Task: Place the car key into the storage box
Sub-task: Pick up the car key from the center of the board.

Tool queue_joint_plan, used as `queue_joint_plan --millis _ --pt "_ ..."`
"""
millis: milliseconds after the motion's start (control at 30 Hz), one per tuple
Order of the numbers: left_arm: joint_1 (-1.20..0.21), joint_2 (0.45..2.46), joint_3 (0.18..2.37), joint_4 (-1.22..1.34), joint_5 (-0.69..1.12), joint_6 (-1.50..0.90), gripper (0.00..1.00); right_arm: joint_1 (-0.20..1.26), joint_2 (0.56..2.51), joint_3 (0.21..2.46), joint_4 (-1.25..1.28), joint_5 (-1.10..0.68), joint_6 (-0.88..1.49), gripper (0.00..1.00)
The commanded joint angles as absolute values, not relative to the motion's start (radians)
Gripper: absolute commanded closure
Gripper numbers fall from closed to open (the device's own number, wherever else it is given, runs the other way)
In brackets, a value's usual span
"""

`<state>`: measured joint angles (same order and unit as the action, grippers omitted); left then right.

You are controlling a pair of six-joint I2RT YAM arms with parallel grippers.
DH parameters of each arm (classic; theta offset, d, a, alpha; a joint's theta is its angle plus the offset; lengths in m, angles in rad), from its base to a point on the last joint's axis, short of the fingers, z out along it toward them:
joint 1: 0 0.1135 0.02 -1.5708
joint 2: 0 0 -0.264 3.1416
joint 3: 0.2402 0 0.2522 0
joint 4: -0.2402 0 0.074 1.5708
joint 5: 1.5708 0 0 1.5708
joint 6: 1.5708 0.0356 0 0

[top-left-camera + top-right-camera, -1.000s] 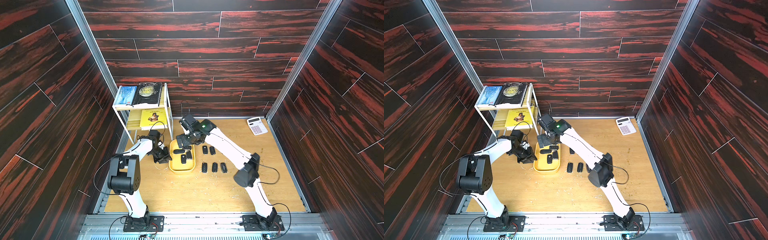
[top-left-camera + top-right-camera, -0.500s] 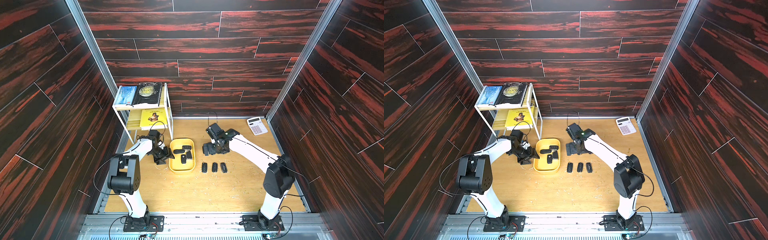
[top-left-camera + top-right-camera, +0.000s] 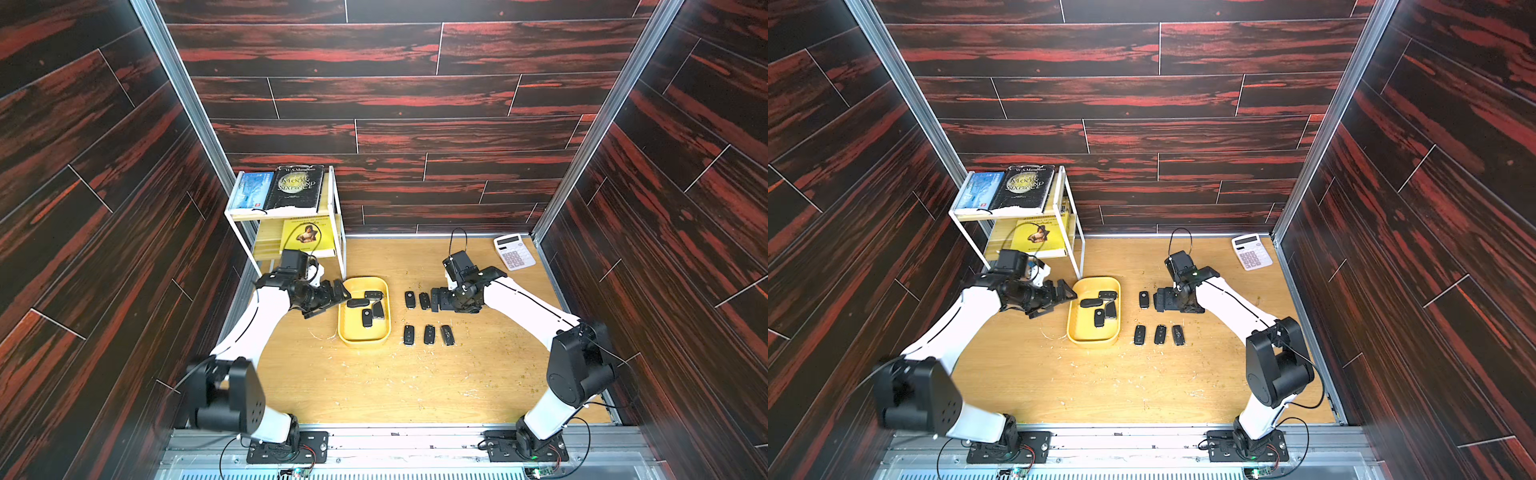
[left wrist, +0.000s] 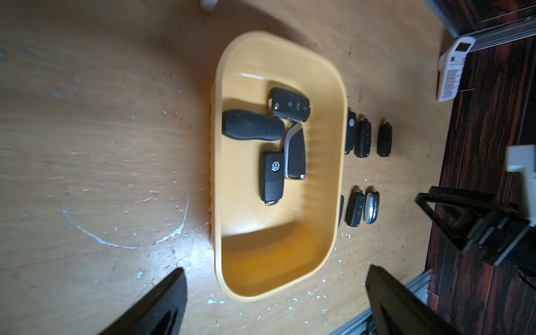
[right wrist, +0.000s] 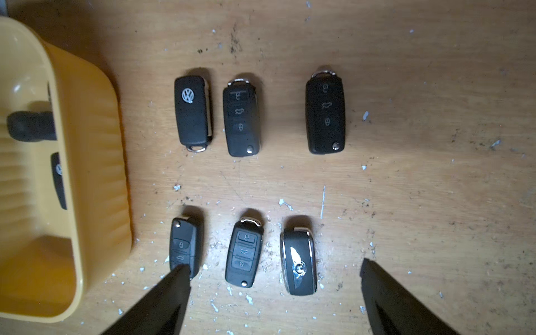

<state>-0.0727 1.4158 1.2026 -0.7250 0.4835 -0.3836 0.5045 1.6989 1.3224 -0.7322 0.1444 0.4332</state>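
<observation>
Left gripper (image 4: pixel 275 271) and right gripper (image 5: pixel 274 268) both wide, empty. Risk: black plastic car keys (image 5: pixel 243 116) sit close together beside the shallow yellow plastic storage box (image 4: pixel 322 203), so a finger could knock a neighbour.

A white two-tier shelf rack (image 3: pixel 336 220) stands at the far left corner of the scuffed wooden tabletop (image 3: pixel 374 386). On its top tier a blue book (image 3: pixel 252 190) lies just beside a black copy of The Moon and Sixpence (image 3: pixel 296 187). A yellow book (image 3: pixel 308 237) lies on the lower tier. A white calculator (image 3: pixel 513 252) sits in the far right corner.
</observation>
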Motion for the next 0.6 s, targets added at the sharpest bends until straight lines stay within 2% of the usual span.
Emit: queue_joint_plan --millis 0,133,267,400,567 --pt "-0.094 1.3 1.232 -0.74 0.415 -0.362 0.0 0.504 1.683 1.299 -0.742 0.162 0.425 0.05" --pt "-0.201 1.231 1.289 -0.764 0.4 -0.347 0.0 0.499 1.677 1.271 -0.737 0.168 0.425 0.05" --pt "-0.301 1.276 1.356 -0.809 0.385 -0.334 0.0 0.487 1.671 1.239 -0.732 0.172 0.425 0.06" --pt "-0.42 1.418 1.472 -0.916 0.264 -0.28 0.0 0.476 1.642 1.201 -0.727 0.18 0.429 0.07" --pt "-0.489 1.644 1.659 -1.018 0.199 -0.32 0.0 0.422 1.585 1.146 -0.719 0.186 0.44 0.06"
